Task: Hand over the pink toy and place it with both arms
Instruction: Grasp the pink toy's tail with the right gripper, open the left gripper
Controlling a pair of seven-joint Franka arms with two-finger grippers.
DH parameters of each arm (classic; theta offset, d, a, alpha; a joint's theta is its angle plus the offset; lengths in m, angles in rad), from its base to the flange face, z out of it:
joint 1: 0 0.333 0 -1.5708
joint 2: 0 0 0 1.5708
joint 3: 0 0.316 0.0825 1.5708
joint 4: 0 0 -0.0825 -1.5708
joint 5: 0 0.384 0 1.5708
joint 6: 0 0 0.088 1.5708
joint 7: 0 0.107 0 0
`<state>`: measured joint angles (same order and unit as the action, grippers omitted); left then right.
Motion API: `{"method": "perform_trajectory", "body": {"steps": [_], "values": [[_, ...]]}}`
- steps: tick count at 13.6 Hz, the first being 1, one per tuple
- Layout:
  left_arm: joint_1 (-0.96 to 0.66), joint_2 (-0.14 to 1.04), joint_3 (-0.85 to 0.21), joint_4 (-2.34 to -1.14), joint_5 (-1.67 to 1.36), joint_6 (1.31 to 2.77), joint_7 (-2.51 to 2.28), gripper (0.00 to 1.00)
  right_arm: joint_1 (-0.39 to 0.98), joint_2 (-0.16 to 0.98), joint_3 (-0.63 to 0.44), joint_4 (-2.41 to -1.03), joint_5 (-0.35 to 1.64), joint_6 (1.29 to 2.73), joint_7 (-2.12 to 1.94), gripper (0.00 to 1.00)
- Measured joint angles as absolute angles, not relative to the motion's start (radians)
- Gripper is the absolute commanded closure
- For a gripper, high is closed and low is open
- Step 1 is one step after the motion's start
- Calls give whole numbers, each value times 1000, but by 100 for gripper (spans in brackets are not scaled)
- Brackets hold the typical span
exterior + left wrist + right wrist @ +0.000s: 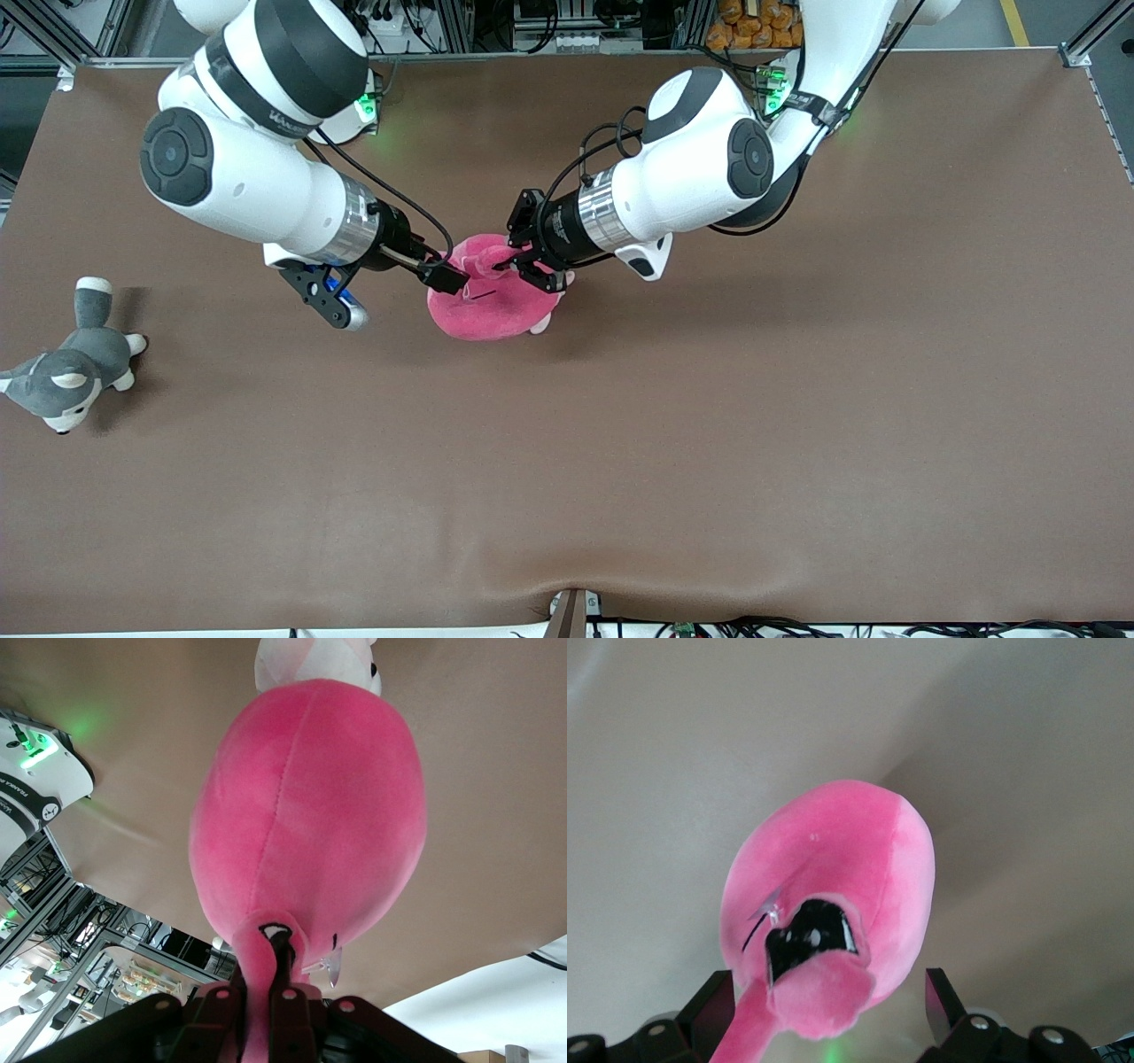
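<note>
husky plush point(66, 377) seen lowest, unused | pink toy point(496, 297) hung over table centre between both claws | left gripper point(523, 257) clenched on it | right gripper point(447, 275) released, fingers spread alongside it

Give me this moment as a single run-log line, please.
phase: handover | left gripper: shut on pink toy | right gripper: open around toy | toy: over table | husky plush: right arm's end
</note>
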<state>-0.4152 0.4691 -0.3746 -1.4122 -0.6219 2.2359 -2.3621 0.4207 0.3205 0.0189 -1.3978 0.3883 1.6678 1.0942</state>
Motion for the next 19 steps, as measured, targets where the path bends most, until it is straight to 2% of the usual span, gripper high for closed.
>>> {"method": "perform_trajectory", "body": {"steps": [2,3,4,5,8,9,14,15,16,17,19], "values": [[-411,469,-374,-1407,-622,2237,-2362,100,424,335,19,-1398,388,1668,1094,6],[-409,469,-374,-1404,-623,2237,-2362,100,427,339,19,-1398,388,1669,1094,11],[-408,469,-374,-1400,-624,2237,-2362,100,430,341,19,-1398,388,1669,1094,31],[-407,469,-374,-1398,-624,2237,-2362,100,431,341,19,-1398,388,1670,1094,40],[-408,469,-374,-1396,-625,2237,-2362,100,432,341,19,-1396,388,1670,1094,93],[-408,469,-374,-1396,-625,2237,-2362,100,432,341,19,-1395,388,1670,1094,100],[-408,469,-374,-1395,-625,2237,-2362,100,432,341,15,-1390,388,1673,1095,100],[-408,468,-374,-1395,-625,2237,-2362,82,432,341,14,-1389,388,1673,1095,100],[-407,468,-373,-1395,-625,2237,-2362,5,432,341,13,-1389,389,1673,1095,100],[-407,468,-373,-1395,-625,2237,-2362,0,432,341,13,-1388,389,1673,1095,100],[-404,462,-368,-1393,-622,2237,-2359,0,432,341,11,-1387,389,1671,1095,100]]}}
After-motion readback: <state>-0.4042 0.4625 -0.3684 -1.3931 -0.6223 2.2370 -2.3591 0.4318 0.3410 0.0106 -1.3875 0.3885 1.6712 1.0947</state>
